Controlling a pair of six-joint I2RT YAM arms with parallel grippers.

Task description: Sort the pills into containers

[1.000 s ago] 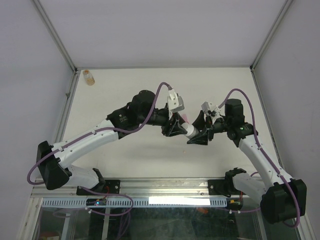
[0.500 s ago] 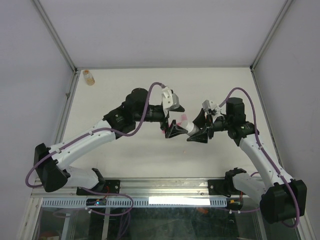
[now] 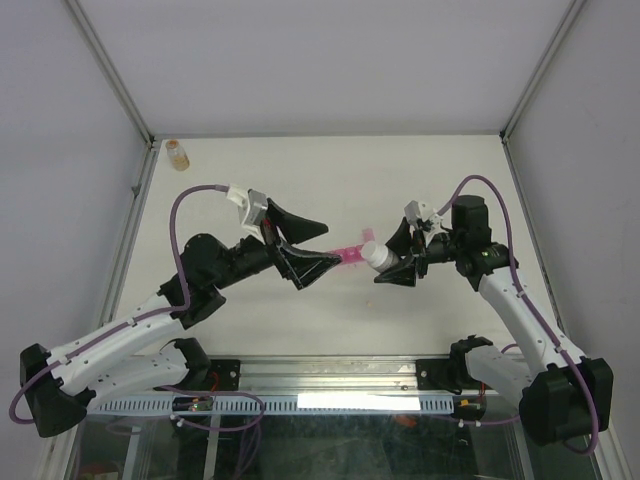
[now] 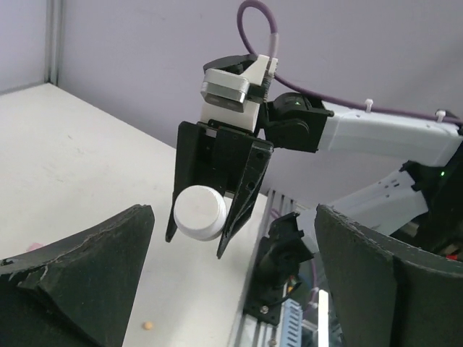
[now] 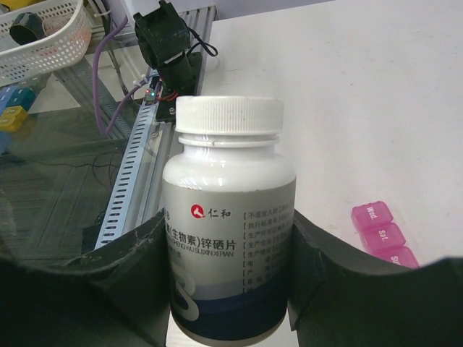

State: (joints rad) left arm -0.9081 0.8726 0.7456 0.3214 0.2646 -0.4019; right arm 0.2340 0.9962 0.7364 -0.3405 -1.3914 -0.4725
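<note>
My right gripper (image 3: 390, 263) (image 5: 230, 278) is shut on a white-capped bottle (image 3: 373, 257) (image 5: 230, 217) with a printed label, held tilted above the table, cap toward the left arm. In the left wrist view the same bottle (image 4: 199, 212) shows cap-on between the right arm's black fingers. The containers, a pink organiser strip (image 3: 349, 254) (image 5: 383, 235), lie on the table just left of the bottle. One tiny tan pill (image 4: 148, 326) lies on the table. My left gripper (image 3: 330, 243) (image 4: 231, 289) stands open and empty, left of the organiser.
A small amber bottle (image 3: 177, 153) stands at the table's far left corner. The metal rail (image 3: 330, 375) with the arm mounts runs along the near edge. A white basket (image 5: 43, 36) sits off the table beyond the rail.
My left gripper has opened and the left arm has drawn back to the left and toward its base, uncovering the pink organiser. The right arm holds the bottle still.
</note>
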